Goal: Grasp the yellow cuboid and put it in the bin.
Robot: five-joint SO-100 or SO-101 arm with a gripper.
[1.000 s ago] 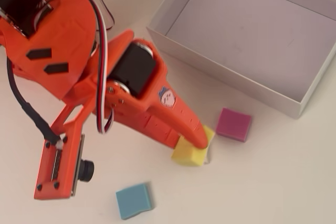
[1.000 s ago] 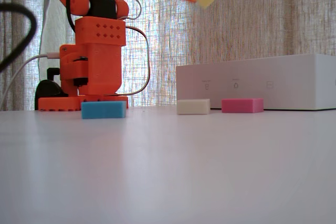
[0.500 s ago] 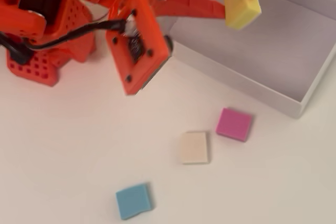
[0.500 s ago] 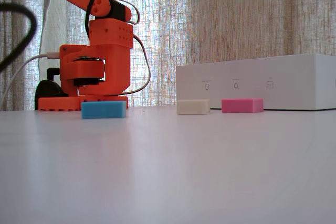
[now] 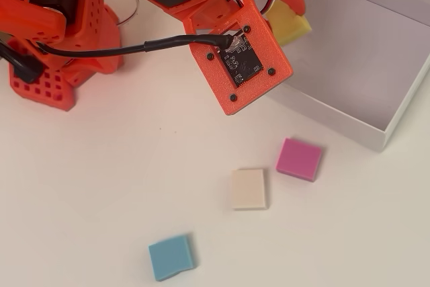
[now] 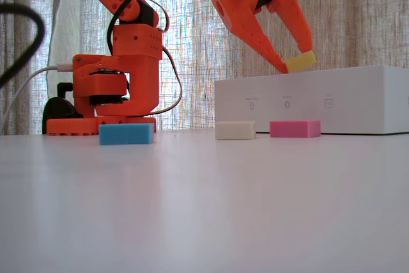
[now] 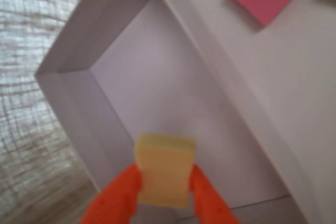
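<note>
Counter, fixed view: blue block lower left, cream block and pink block centre, just before the bin. Above the bin's near wall, upper centre, my claw is clamped on the yellow cuboid; wrist view shows it over the bin's floor.

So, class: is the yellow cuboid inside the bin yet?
Not yet: the yellow cuboid is held between the fingers above the bin.
</note>
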